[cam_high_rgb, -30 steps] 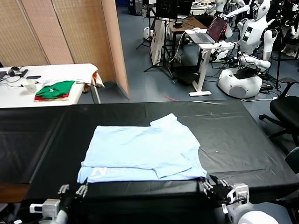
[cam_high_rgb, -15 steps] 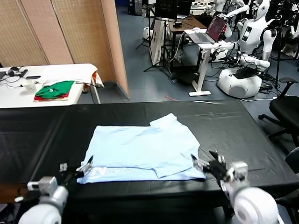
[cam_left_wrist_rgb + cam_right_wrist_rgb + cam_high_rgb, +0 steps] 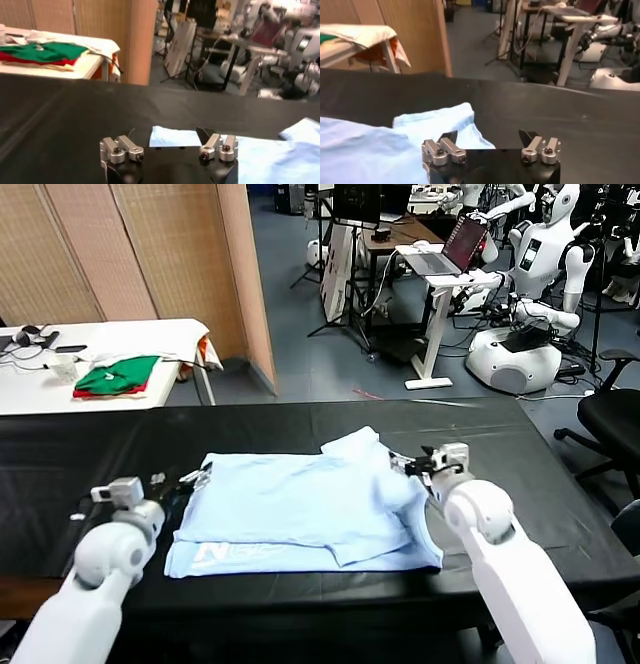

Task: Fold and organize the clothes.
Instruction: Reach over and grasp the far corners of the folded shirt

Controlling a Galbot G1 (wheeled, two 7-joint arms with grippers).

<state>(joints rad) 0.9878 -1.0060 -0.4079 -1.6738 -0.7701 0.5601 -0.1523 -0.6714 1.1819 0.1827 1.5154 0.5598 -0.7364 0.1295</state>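
Shirt (image 3: 305,509) lies half-folded on the black tabletop (image 3: 500,484); I see both claws released at its far corners, left claw (image 3: 185,481), right claw (image 3: 410,464). Left wrist: corner just ahead. Right wrist: sleeve beneath. Thin, limp cloth, I'd pinch edges. No containers on the black tabletop.

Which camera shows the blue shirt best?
The head view: the whole shirt lies flat on the black table, lettering visible near the hem. The left wrist view catches only its far edge, and the right wrist view shows just one sleeve and part of the body.
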